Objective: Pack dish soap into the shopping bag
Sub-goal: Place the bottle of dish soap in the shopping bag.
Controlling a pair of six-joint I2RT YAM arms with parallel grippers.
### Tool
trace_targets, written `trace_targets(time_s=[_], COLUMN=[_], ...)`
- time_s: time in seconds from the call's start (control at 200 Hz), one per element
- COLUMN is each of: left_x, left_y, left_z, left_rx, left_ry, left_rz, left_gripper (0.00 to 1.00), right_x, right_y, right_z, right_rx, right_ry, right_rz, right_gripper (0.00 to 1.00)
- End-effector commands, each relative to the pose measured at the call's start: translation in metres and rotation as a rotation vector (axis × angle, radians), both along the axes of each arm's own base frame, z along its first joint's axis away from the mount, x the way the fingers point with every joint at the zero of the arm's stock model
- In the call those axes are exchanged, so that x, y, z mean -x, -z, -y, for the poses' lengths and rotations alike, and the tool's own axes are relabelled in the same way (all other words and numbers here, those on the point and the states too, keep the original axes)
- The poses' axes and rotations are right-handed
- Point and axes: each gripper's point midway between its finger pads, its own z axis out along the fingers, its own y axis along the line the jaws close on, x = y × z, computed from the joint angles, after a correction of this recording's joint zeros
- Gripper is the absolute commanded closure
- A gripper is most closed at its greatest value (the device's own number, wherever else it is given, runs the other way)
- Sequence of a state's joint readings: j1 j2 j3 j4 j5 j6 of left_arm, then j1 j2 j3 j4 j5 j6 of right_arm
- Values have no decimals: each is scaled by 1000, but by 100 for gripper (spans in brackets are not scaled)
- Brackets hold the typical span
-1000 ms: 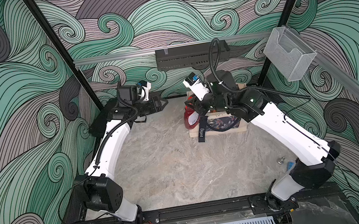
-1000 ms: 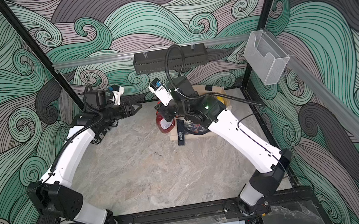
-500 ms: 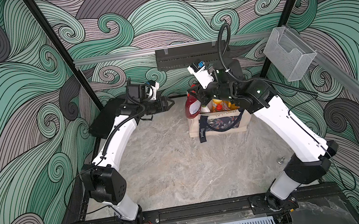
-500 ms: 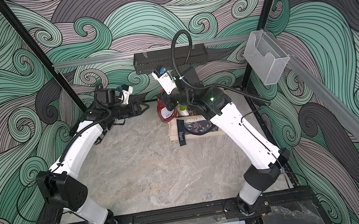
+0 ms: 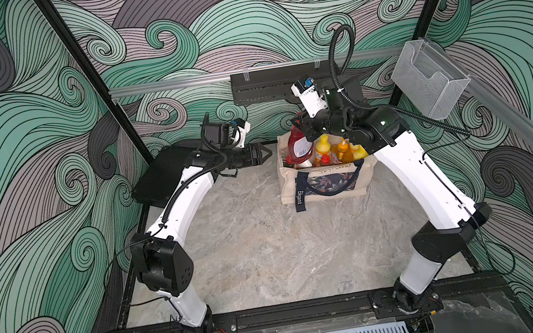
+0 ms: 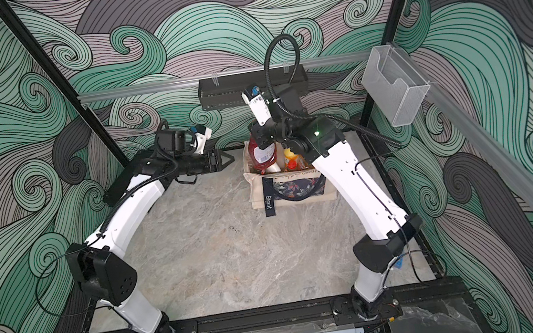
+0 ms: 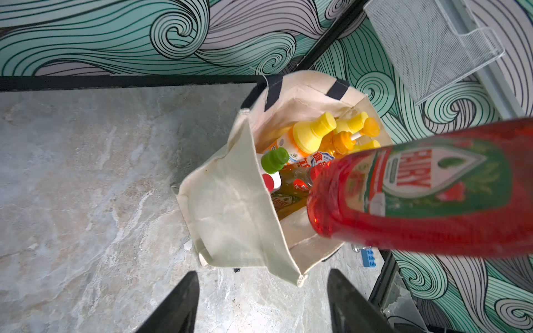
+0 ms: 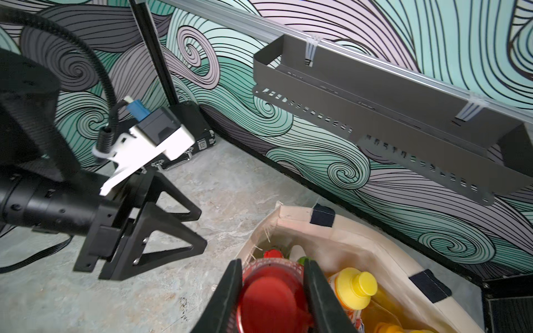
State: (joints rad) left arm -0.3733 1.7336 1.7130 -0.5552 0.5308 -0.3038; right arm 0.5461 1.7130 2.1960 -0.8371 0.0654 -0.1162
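I see glossy white shells on my left arm and right arm, black joint housings, ribbed black cable conduit, and triangular open-frame black fingers on the left tool.

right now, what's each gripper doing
left gripper: open, empty
right gripper: shut on the cap end of the red bottle, over the shopping bag

Black case, slotted shelf and mesh bin line the walls.

Teal and grey swirl-patterned walls enclose a marbled grey floor; black shelf on back rail
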Motion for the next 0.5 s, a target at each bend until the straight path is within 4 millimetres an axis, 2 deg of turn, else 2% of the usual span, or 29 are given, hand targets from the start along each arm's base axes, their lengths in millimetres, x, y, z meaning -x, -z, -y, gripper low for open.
trace_targets(time_s=[0.0, 0.205, 0.39, 0.495], left_x=[3, -4, 1, -1], left_y=[-6, 12, 33, 40], left_z=[15, 21, 32, 34], left_rx=[-9, -48, -108, -115], left_ry=[43, 38, 65, 68], left_rz=[31, -4, -31, -50], left_gripper=[30, 30, 30, 34], right_x=[-17, -36, -42, -40], right_y=[-49, -35, -25, -20], right_z=[15, 24, 14, 8], right_rx=[-64, -56, -85, -106], right_ry=[67, 96, 50, 19], right_rz=[160, 148, 132, 112], right_gripper=[100, 100, 100, 100])
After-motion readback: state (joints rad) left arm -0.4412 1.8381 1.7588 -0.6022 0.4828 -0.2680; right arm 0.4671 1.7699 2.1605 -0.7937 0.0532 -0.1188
